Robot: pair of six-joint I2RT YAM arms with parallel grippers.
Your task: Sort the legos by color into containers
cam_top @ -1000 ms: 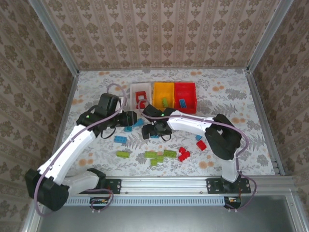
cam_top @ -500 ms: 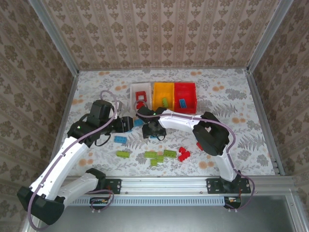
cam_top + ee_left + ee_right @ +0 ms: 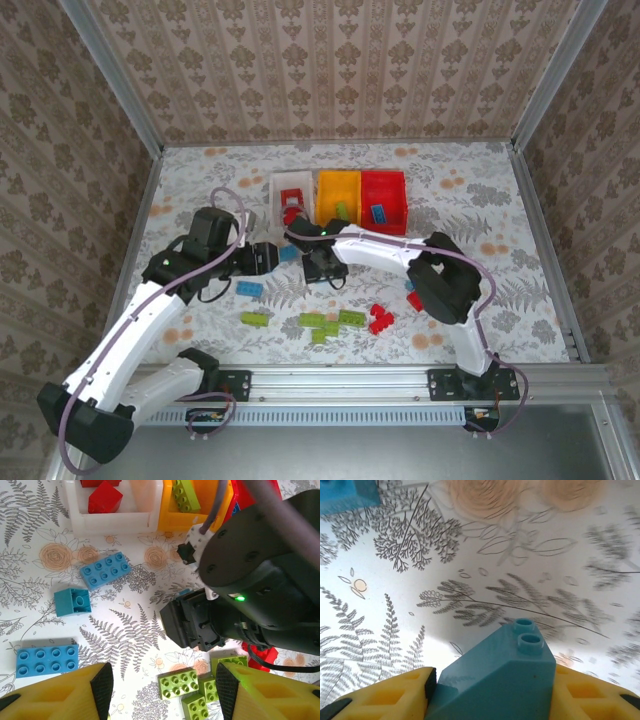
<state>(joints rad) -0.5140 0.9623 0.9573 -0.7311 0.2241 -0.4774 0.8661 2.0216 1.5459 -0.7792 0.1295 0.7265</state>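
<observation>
Your right tool point(image 3: 491, 696) looks pinched on a blue brick point(image 3: 492, 672) down at the worktop point(image 3: 530, 555), left tool point(image 3: 162, 681) apart and empty. It's light, stiff, slick plastic, so squeeze the flat sides, not the studs.

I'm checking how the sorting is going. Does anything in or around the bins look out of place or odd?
One mismatch: the red bricks lie in the white bin, while a blue brick lies in the red bin. The yellow-orange bin holds a green brick. Nothing looks spilled or damaged.
</observation>
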